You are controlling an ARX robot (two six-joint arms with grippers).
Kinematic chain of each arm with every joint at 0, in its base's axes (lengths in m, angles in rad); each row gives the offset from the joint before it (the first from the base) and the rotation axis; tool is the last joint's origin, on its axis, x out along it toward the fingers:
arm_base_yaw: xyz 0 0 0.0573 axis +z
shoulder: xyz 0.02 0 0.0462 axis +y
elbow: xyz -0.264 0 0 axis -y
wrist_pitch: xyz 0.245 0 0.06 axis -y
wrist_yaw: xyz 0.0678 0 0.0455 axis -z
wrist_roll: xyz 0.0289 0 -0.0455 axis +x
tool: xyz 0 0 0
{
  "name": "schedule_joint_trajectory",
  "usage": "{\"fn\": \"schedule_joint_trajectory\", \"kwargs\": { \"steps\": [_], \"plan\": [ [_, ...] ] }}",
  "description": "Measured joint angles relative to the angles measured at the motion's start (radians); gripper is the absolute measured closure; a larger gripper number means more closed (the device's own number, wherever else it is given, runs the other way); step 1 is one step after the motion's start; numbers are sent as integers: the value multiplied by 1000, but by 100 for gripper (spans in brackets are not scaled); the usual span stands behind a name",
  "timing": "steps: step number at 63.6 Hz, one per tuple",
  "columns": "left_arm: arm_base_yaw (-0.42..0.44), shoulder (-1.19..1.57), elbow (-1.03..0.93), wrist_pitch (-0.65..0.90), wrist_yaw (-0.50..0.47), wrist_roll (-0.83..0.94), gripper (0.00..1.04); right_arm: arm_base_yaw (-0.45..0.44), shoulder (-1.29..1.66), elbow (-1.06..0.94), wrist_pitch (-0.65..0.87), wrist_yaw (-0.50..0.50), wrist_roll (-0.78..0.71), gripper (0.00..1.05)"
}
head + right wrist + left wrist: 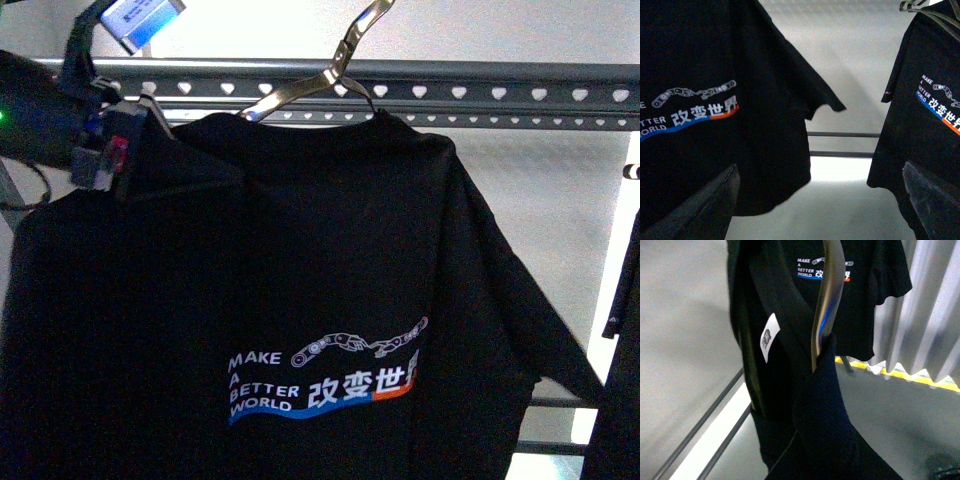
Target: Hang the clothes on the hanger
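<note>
Left gripper (pixel 108 152) sits upper left in the front view, against the shoulder of the T-shirt (pixel 330 260). I cannot tell whether it is pinching cloth. The shirt fills mid-frame on a chrome coat hanger (pixel 300 88), below the clothes rack (pixel 480 70) rail. The hook runs off the top edge, so what it catches is hidden.

In the left wrist view the hanger arm is upper centre, with a white label (pixel 769 337) to its left. The jaws don't show.

In the right wrist view the right gripper (pixel 819 167) gapes wide and empty, its fingers (pixel 710 200) in the lower corners. A second printed shirt (pixel 935 100) hangs at right, cut off.

I judge the cloth light, limp and likely to slide on smooth metal, so I'd grip at the collar or shoulder seam.
</note>
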State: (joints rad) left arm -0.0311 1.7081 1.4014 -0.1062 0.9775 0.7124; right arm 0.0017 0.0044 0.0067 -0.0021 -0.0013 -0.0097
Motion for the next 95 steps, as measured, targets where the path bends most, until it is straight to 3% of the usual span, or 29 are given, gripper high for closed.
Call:
{"fn": "schedule_joint_trajectory", "kwargs": {
  "steps": [16,31,48,58,82,83,87,91,95],
  "plan": [
    [-55,241,377,-186,-97,129,101,0,0,0,0,0,0,7],
    [-143,333,572,-187,-104,134,101,0,0,0,0,0,0,7],
    [-225,333,637,-182,-85,118,101,0,0,0,0,0,0,7],
    [-227,333,631,-108,-113,95,101,0,0,0,0,0,0,7],
    [-225,333,629,-104,-112,89,101,0,0,0,0,-1,0,7],
    [-225,333,629,-104,-112,89,101,-4,2,0,-2,-14,2,7],
    [-225,333,628,-104,-113,88,101,-107,88,28,0,-258,-15,7],
    [-225,333,628,-104,-114,89,101,-289,295,94,162,-520,-64,7],
    [-226,333,628,-104,-113,88,101,-423,542,208,374,-646,-143,7]
  ]
}}
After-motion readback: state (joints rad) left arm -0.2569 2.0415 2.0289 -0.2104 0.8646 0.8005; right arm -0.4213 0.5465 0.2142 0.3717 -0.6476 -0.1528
